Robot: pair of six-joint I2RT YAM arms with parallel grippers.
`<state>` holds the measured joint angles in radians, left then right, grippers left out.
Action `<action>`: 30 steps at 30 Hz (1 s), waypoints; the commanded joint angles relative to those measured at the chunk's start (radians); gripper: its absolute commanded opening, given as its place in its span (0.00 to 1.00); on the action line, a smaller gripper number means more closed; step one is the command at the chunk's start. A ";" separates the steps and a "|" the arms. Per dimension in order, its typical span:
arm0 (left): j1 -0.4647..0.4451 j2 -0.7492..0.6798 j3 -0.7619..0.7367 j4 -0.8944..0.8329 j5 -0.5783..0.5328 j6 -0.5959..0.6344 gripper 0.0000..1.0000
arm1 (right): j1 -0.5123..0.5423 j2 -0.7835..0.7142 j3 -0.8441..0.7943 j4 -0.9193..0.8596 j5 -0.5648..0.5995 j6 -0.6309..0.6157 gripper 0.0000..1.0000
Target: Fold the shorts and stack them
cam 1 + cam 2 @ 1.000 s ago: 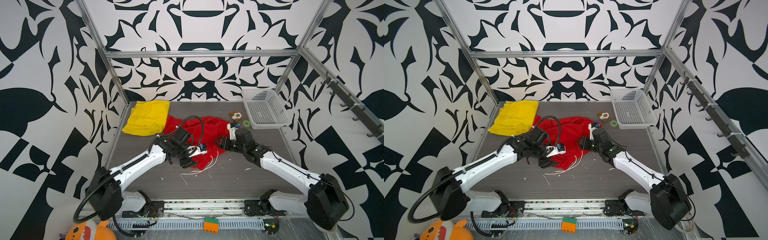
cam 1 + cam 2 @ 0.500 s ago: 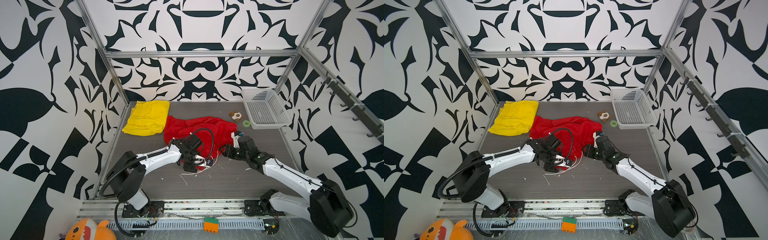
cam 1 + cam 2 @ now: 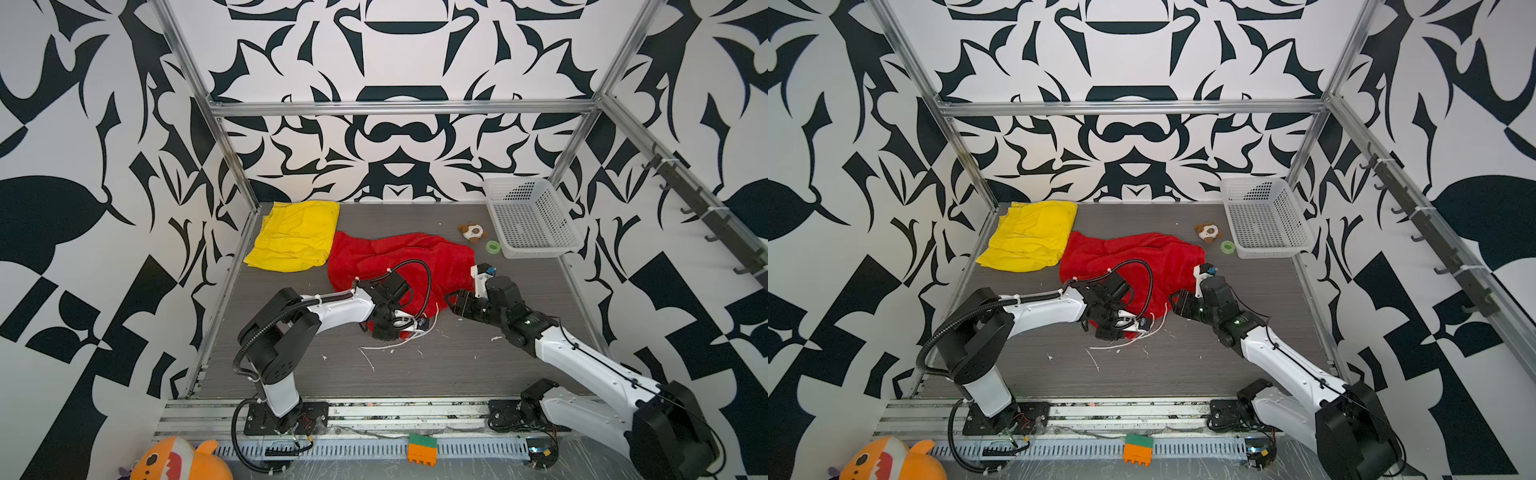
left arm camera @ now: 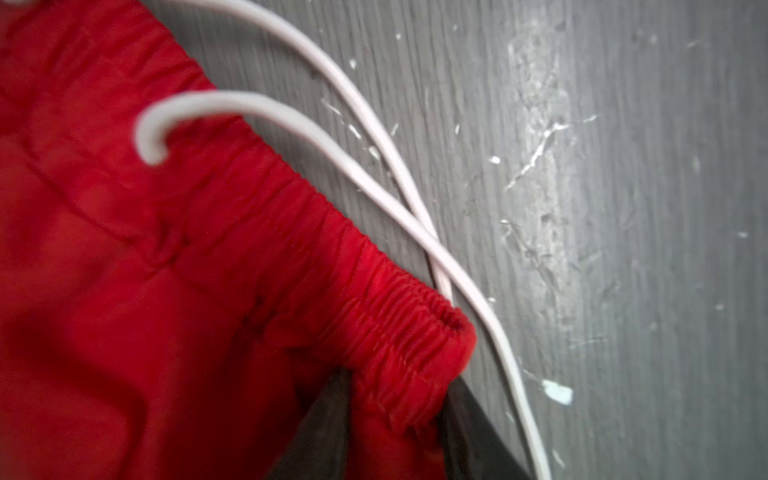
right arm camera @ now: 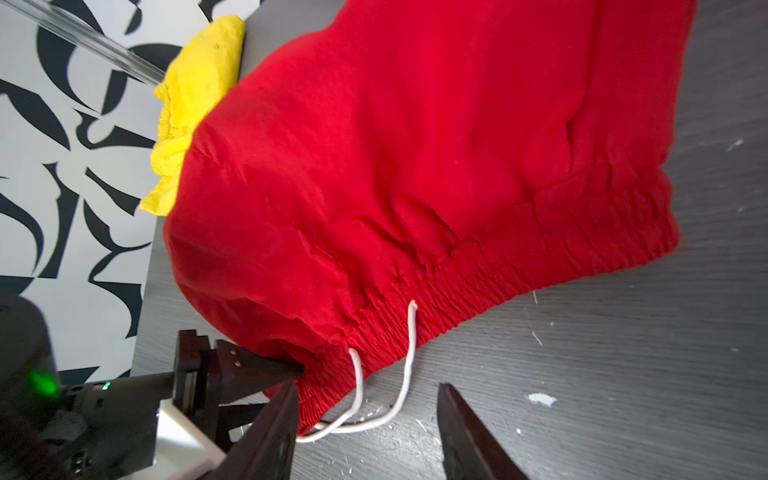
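As both top views show, the left gripper [image 3: 405, 326] sits on the red shorts' [image 3: 395, 257] waistband edge, the right gripper [image 3: 453, 300] just beside it, the yellow shorts [image 3: 297, 235] well beyond the left gripper. In the left wrist view its fingers [image 4: 328, 424] pinch the gathered waistband [image 4: 291, 232], white drawstring [image 4: 374, 183] alongside. In the right wrist view the right gripper's jaws stand spread, the waistband just ahead.
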<state>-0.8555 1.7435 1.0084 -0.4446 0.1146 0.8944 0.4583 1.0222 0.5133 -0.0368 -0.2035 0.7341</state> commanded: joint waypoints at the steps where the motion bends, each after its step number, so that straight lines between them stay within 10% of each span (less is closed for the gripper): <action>1: 0.010 -0.044 0.008 0.012 0.066 -0.139 0.30 | -0.008 -0.025 0.033 -0.026 -0.020 -0.018 0.57; 14: 0.118 -0.365 0.145 -0.099 0.339 -0.614 0.16 | -0.007 -0.073 0.093 -0.017 -0.156 0.008 0.58; 30: 0.119 -0.218 0.109 0.062 0.562 -0.897 0.14 | 0.003 -0.336 -0.002 -0.207 -0.316 0.254 0.64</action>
<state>-0.7345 1.5074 1.1355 -0.4725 0.5968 0.0700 0.4561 0.7094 0.5304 -0.2005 -0.4572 0.9031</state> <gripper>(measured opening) 0.141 0.638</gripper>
